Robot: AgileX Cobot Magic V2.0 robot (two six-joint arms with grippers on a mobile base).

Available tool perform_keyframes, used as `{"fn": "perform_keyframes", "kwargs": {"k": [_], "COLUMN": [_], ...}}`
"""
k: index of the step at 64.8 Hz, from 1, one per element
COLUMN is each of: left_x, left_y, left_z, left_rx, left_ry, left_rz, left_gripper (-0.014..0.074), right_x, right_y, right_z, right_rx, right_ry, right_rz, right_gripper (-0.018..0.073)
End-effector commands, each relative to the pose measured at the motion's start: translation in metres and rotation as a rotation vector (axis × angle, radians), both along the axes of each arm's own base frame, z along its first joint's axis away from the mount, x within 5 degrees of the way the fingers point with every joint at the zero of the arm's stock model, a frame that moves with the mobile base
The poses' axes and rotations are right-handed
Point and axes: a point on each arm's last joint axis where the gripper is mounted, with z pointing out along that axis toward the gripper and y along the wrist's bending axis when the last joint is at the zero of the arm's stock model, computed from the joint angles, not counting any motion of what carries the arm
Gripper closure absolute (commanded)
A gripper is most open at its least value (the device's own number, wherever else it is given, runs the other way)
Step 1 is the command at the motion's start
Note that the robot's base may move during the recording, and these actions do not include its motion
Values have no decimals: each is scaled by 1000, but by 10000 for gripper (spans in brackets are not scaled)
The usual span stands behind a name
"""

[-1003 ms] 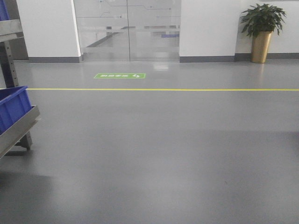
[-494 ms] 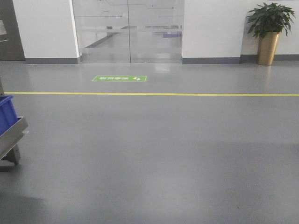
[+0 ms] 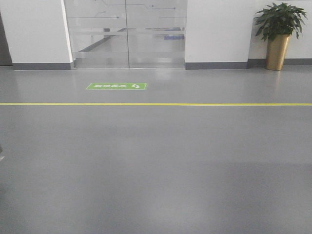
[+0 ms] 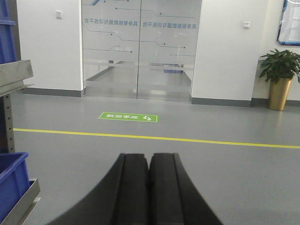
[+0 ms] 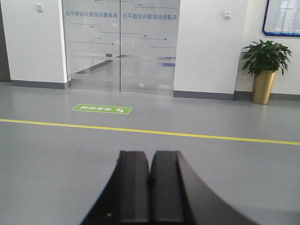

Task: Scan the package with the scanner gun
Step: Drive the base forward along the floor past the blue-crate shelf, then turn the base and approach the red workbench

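The left fingers [image 4: 133, 187] and right fingers [image 5: 135, 187] are pressed together, empty. Package and scanner not visible; turning blind risks striking the rack [image 4: 18, 75].

A: What is on the grey floor [image 3: 156, 170]?
B: A yellow line [image 3: 156, 104] crosses it. A green sign [image 3: 116, 86] lies beyond, before the glass doors [image 3: 126, 31].
A: And at the sides?
B: Right, a potted plant [image 3: 278, 22]; left, a blue bin [image 4: 9, 183] on a metal rack [image 4: 15, 76].
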Motion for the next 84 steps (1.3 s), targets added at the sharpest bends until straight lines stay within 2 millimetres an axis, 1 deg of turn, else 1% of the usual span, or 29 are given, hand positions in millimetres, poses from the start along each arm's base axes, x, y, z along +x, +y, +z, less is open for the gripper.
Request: {"fn": "perform_keyframes", "kwargs": {"k": [1, 84], "left_x": [-1, -1], "left_y": [0, 0], "left_z": [3, 3], "left_rx": [2, 2], "left_ry": [-22, -22], "left_rz": [4, 4], "left_gripper": [708, 708], "right_x": [0, 0], "right_y": [0, 0], "right_z": [2, 2], "right_rx": [-4, -4], "right_ry": [-25, -25], "right_rz": [-6, -6], "right_gripper": [713, 713]}}
